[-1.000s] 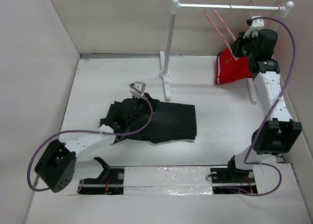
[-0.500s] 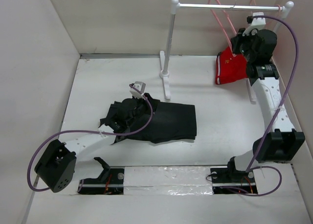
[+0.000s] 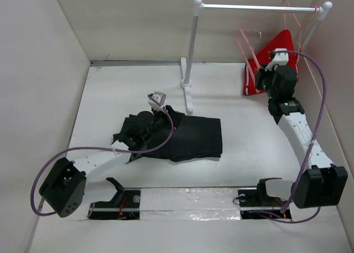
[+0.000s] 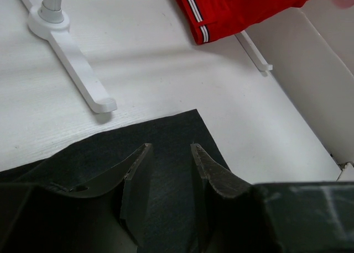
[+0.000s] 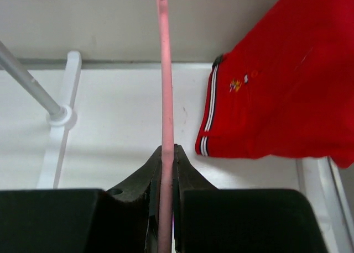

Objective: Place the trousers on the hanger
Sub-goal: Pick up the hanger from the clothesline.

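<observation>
The black trousers (image 3: 188, 137) lie folded on the white table, also in the left wrist view (image 4: 138, 148). My left gripper (image 3: 145, 123) is open and hovers well above them, its fingers (image 4: 135, 175) apart above the dark cloth. My right gripper (image 3: 264, 76) is shut on the thin pale-pink hanger (image 3: 247, 46), which is off the rail and held in the air beside the red shorts. The hanger's bar (image 5: 165, 70) runs straight up between the shut jaws in the right wrist view.
A white clothes rail (image 3: 254, 8) on a post (image 3: 189, 48) with a foot (image 4: 77, 70) stands at the back. Red shorts with white trim (image 3: 276, 54) hang on another pink hanger at the rail's right end, also in the right wrist view (image 5: 276, 93). Walls enclose the table.
My right gripper has lifted the pale-pink hanger off the rail and come down and forward with it. The red shorts have stayed where they were. The left arm has barely moved.
</observation>
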You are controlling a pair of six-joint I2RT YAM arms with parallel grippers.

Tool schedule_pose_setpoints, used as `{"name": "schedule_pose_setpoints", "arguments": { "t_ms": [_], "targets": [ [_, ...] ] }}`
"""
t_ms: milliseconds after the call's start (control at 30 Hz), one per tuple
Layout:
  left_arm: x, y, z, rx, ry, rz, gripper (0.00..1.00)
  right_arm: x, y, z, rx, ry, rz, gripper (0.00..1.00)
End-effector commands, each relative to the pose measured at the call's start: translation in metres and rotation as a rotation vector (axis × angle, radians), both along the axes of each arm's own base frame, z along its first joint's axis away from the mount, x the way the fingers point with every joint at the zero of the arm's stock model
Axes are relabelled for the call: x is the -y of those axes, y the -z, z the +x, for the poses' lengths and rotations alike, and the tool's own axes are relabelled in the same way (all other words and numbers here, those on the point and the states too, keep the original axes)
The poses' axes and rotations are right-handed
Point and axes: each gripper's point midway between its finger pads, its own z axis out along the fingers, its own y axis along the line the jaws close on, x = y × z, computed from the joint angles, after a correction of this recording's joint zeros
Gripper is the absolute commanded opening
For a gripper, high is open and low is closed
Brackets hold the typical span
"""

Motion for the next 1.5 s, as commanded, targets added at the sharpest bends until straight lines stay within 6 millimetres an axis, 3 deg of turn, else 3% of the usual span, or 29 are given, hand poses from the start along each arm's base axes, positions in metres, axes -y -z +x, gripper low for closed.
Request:
{"name": "schedule_pose_setpoints", "arguments": {
  "t_ms": [0,33,67,133,167,233,267,300,367,433,467,500,567,633,700,733,767,800,833,867,900,967,1000,1200,1467],
  "targets": [
    [0.010,-0.027,-0.003,0.071,0.047,-0.069,0.31,-0.024,-0.024,-0.013,0.121,-0.008,0.049,0.00],
    [0.012,-0.030,-0.003,0.073,0.050,-0.079,0.31,-0.027,-0.014,-0.017,0.104,-0.002,0.045,0.00],
    [0.016,-0.038,-0.001,0.073,0.060,-0.094,0.31,-0.026,0.008,-0.022,0.063,0.033,0.038,0.00],
    [0.032,-0.042,-0.006,0.065,0.088,-0.085,0.32,-0.041,0.033,-0.030,0.019,0.022,0.031,0.00],
    [0.037,-0.051,-0.003,0.075,0.064,-0.081,0.32,-0.038,0.059,-0.037,-0.033,0.056,0.025,0.00],
    [0.059,-0.048,-0.009,0.062,0.086,-0.061,0.35,-0.045,0.083,-0.047,-0.075,0.062,0.017,0.00],
    [0.071,-0.061,-0.010,0.068,0.107,-0.071,0.35,-0.041,0.102,-0.056,-0.101,0.087,0.003,0.00],
    [0.084,-0.052,-0.010,0.036,0.131,-0.064,0.35,-0.042,0.110,-0.060,-0.113,0.086,-0.005,0.00],
    [0.110,-0.065,-0.021,0.030,0.221,-0.106,0.36,-0.043,0.125,-0.069,-0.134,0.086,-0.018,0.00],
    [0.129,-0.054,-0.022,-0.027,0.252,-0.135,0.37,-0.044,0.141,-0.081,-0.161,0.076,-0.029,0.00],
    [0.140,-0.065,-0.024,-0.025,0.298,-0.169,0.38,-0.050,0.143,-0.085,-0.156,0.056,-0.013,0.00],
    [0.150,-0.052,-0.022,-0.060,0.318,-0.161,0.38,-0.055,0.147,-0.089,-0.158,0.034,-0.010,0.00],
    [0.165,-0.061,-0.021,-0.070,0.341,-0.198,0.40,-0.061,0.156,-0.097,-0.164,0.012,-0.003,0.00],
    [0.176,-0.047,-0.016,-0.100,0.328,-0.195,0.43,-0.065,0.166,-0.106,-0.177,-0.002,-0.004,0.00],
    [0.187,-0.053,-0.008,-0.096,0.329,-0.210,0.46,-0.073,0.169,-0.111,-0.170,-0.025,0.012,0.00],
    [0.191,-0.023,-0.005,-0.147,0.322,-0.164,0.46,-0.076,0.169,-0.114,-0.162,-0.036,0.022,0.00],
    [0.201,-0.039,0.000,-0.126,0.334,-0.188,0.47,-0.079,0.172,-0.118,-0.151,-0.051,0.032,0.00],
    [0.204,-0.037,0.002,-0.131,0.333,-0.190,0.47,-0.082,0.174,-0.121,-0.150,-0.060,0.035,0.00],
    [0.208,-0.019,0.004,-0.153,0.333,-0.169,0.47,-0.086,0.175,-0.124,-0.150,-0.071,0.036,0.00],
    [0.215,-0.027,0.007,-0.153,0.346,-0.194,0.47,-0.083,0.176,-0.126,-0.148,-0.061,0.046,0.00],
    [0.221,-0.013,0.009,-0.177,0.348,-0.180,0.48,-0.087,0.177,-0.129,-0.148,-0.071,0.050,0.00],
    [0.230,-0.010,0.012,-0.196,0.365,-0.167,0.49,-0.089,0.174,-0.129,-0.129,-0.075,0.056,0.00],
    [0.233,0.002,0.013,-0.214,0.361,-0.157,0.49,-0.091,0.175,-0.130,-0.129,-0.082,0.053,0.00],
    [0.234,0.026,0.021,-0.257,0.320,-0.124,0.48,-0.097,0.176,-0.132,-0.131,-0.085,0.042,0.00],
    [0.232,0.042,0.026,-0.285,0.280,-0.103,0.43,-0.099,0.183,-0.133,-0.140,-0.052,0.000,0.00]
  ]
}}
